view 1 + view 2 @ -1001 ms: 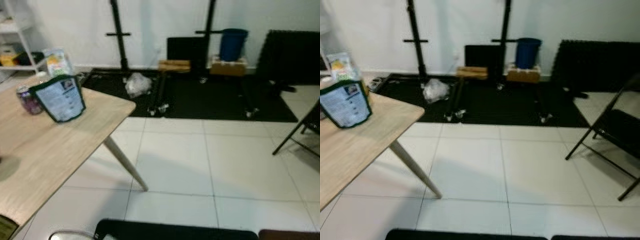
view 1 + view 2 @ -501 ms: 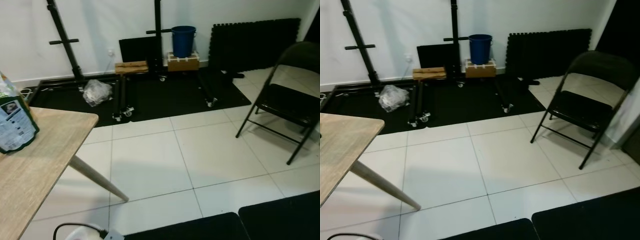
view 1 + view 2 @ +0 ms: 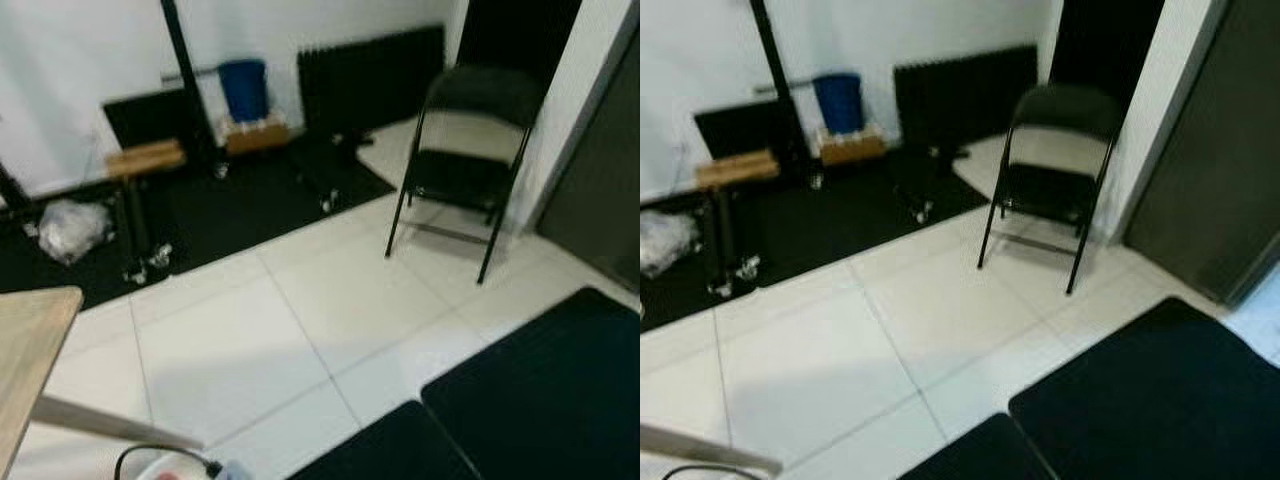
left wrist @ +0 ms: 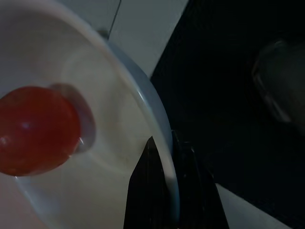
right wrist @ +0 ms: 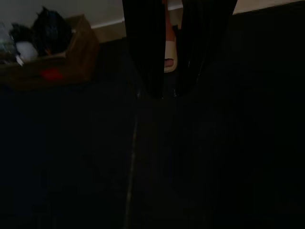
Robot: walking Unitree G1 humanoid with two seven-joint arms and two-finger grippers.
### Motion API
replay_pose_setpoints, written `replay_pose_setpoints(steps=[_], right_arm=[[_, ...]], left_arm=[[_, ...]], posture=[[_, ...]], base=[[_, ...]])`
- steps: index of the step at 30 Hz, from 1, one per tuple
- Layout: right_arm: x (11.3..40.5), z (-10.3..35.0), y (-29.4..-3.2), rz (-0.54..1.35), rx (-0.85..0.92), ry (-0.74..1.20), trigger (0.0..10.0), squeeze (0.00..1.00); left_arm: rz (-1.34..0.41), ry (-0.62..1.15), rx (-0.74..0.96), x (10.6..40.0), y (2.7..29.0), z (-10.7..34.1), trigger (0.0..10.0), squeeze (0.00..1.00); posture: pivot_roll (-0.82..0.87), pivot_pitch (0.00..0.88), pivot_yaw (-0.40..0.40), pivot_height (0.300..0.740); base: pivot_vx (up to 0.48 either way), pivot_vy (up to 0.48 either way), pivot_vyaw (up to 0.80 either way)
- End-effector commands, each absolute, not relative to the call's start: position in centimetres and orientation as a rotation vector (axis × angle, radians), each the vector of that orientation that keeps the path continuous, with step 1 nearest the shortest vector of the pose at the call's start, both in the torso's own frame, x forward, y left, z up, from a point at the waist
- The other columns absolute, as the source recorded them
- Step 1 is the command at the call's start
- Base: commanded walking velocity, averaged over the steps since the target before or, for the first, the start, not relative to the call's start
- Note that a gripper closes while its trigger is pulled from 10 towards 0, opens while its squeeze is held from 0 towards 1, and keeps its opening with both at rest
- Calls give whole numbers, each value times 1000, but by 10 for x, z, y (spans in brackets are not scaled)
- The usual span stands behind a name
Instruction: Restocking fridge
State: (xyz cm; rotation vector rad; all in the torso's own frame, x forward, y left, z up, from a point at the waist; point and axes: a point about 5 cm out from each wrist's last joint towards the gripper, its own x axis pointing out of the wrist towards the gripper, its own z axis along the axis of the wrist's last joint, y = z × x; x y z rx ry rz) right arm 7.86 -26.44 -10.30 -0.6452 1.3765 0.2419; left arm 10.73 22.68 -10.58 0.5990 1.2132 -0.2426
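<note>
We see our left gripper (image 4: 164,183) and right gripper (image 5: 172,71) with long, flat, glossy black fingers.

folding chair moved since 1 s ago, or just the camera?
Cannot tell any real move. The folding chair has slid toward picture centre, but so have the blue bucket and floor mats; the head camera turned right.
</note>
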Motion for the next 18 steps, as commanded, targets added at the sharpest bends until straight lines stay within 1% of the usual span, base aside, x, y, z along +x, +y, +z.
replay_pose_setpoints(steps=[1, 9, 14, 18], right_arm=[[76, -105, -261, 235, -624, 1379, 10000, 0], [76, -104, -262, 227, -620, 1374, 10000, 0], [76, -104, -263, 209, -614, 1360, 10000, 0], [75, -104, -263, 203, -614, 1357, 10000, 0]], left_arm=[[-259, 1234, 618, 102, 227, -107, 10000, 0], [-270, 1232, 627, 102, 227, -107, 10000, 0], [-294, 1228, 657, 101, 225, -108, 10000, 0], [-279, 1214, 699, 102, 227, -107, 10000, 0]], posture=[[10, 0, 18, 740], [12, 0, 17, 740], [12, 0, 19, 740], [9, 0, 17, 740]], base=[[0, 0, -788], [0, 0, -788], [0, 0, -788], [0, 0, -788]])
